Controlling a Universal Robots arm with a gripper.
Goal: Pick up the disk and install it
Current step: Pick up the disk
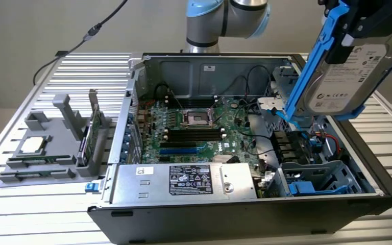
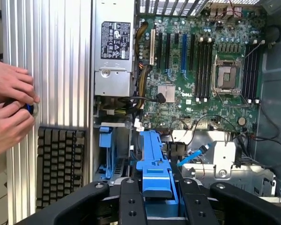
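Note:
The disk (image 1: 349, 71), a silver-grey drive with a white label in a bright blue carrier, hangs tilted on edge above the far right side of the open computer case (image 1: 250, 219). My gripper (image 1: 363, 28) is shut on its upper end at the exterior view's top right. In the wrist view the black fingers (image 2: 131, 202) clamp the blue carrier of the disk (image 2: 154, 164) from both sides, with the gripper (image 2: 162, 202) looking down into the case. Below the disk sits the drive cage (image 1: 318, 178) with blue rails.
Inside the case lie the motherboard (image 1: 189, 132) and a silver power supply box (image 1: 182, 181) with a black-and-white label. A grey fixture (image 1: 53, 148) holding a small chip and cards stands at the exterior view's left. A person's hands (image 2: 9, 108) and a keyboard (image 2: 61, 164) are beside the case.

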